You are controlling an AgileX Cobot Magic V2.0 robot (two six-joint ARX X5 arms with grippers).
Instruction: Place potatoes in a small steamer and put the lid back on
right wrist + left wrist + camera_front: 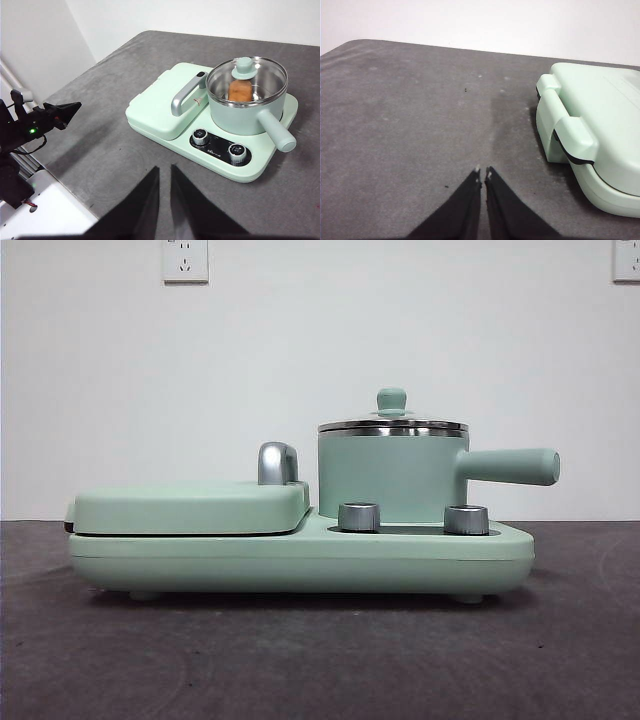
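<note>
Inside the mint-green cylindrical steamer pot [247, 112] with its shiny steel rim, I see the orange-brown oblong potato [240, 91] standing through the glass. Round glass lid [247, 81] with steel rim and small mint-green knob sits seated on the pot's rim; in the front view the lid [392, 423] lies level on the pot [393, 477]. Potato is not visible from the front.

Pot stands on the right half of a mint-green appliance base [300, 560], its straight handle pointing away from the griddle side. Two grey dials [360, 517] sit on the base just in front of the pot. Flat mint-green griddle cover [190, 508] with chrome handle [277, 463] lies closed beside the pot.

My right gripper [163, 172] hangs well apart from the appliance, over bare grey table [105, 150], jaws nearly together with a thin gap, holding nothing. My left gripper [483, 173] is low over the table [410, 115], near the griddle's hinge end [565, 125], jaws almost touching, nothing between them. From the right wrist view, the left gripper [62, 111] shows near the table's edge, apart from the appliance.

Open grey table lies all around the base; in the front view no arm stands near the pot.
</note>
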